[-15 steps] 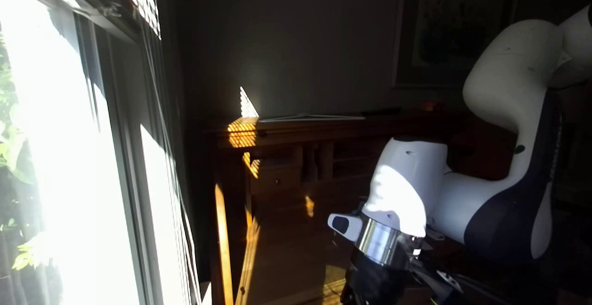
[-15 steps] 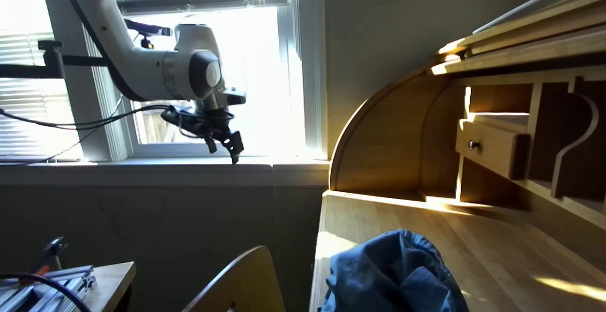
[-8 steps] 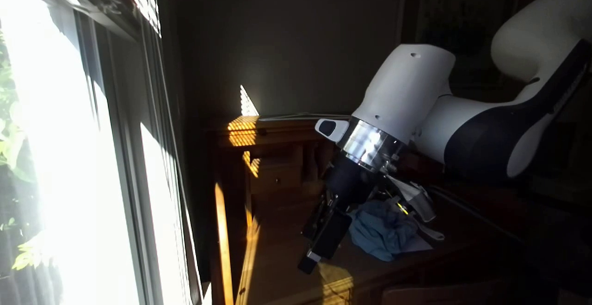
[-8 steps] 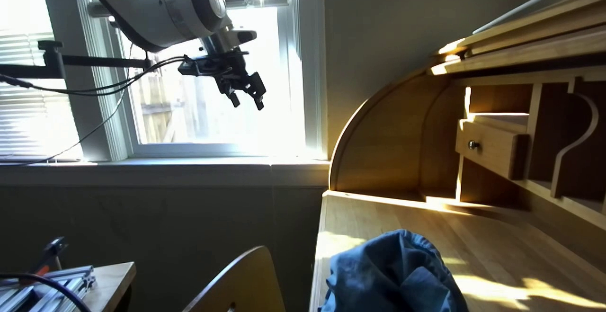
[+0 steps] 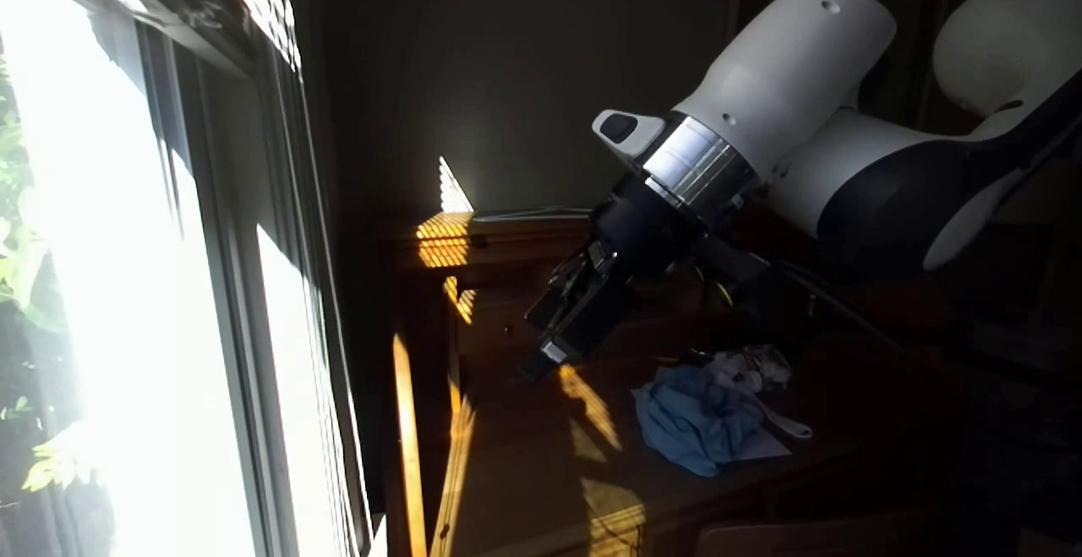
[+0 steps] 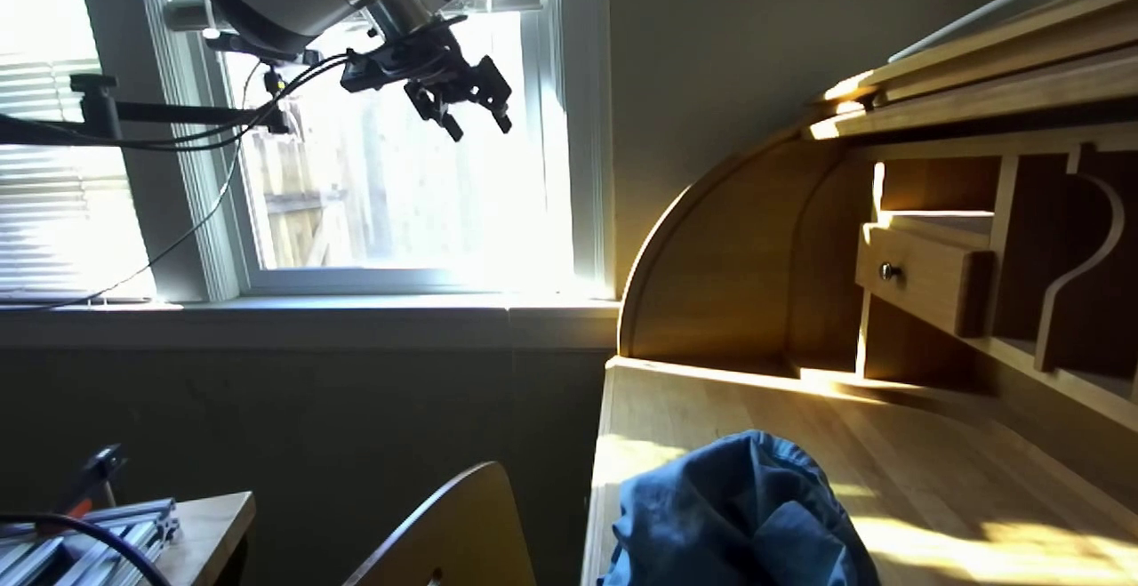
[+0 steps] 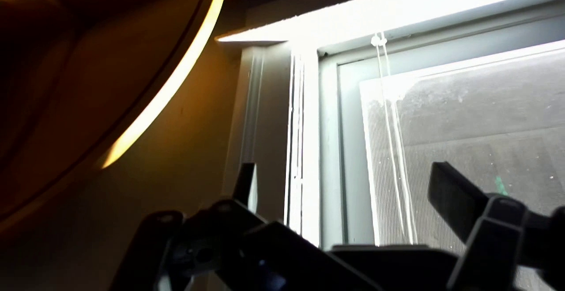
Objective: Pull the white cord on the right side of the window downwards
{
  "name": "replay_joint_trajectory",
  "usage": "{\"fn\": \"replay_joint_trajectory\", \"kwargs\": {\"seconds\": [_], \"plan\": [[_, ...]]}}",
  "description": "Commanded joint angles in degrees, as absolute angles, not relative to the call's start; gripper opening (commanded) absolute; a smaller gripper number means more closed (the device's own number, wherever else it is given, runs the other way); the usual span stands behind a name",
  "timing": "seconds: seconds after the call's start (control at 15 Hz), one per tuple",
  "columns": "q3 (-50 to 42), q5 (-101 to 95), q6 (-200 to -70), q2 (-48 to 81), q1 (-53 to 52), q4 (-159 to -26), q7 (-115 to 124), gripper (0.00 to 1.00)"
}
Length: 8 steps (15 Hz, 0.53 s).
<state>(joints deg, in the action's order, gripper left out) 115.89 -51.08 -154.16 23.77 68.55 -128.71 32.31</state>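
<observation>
The window [image 5: 127, 303] is bright and sunlit in both exterior views [image 6: 400, 204]; its blinds are raised above the pane. In the wrist view, which seems upside down, thin white cords [image 7: 393, 141] with small white knobs [image 7: 378, 40] run in front of the pane [image 7: 485, 145]. Thin cords also hang along the window's edge in an exterior view [image 5: 341, 354]. I cannot make them out in the glare elsewhere. My gripper [image 7: 343, 171] is open and empty. The cords appear between its fingers in the wrist view, but lie beyond them. It also shows in both exterior views [image 6: 480, 128] [image 5: 536, 342], tilted toward the window side.
A wooden roll-top desk [image 6: 693, 390] stands right of the window, with blue cloth [image 6: 738, 515] on it. Its curved side [image 7: 176, 83] shows in the wrist view. A black camera arm [image 6: 196, 115] and cables [image 6: 222, 137] are left. A chair back [image 6: 462, 533] stands below.
My gripper has risen well above the sill and tilted so its fingers point more toward the window. It stays open. The window and cloth have not visibly moved.
</observation>
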Motion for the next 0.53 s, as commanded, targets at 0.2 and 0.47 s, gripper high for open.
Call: {"fn": "replay_joint_trajectory", "kwargs": {"seconds": [0.2,0.47], "plan": [[117.52,-52.65,-155.53,23.82,70.18,-128.5,32.88,1.0],[117.52,-52.72,-155.53,23.83,70.19,-128.5,32.92,1.0]]}}
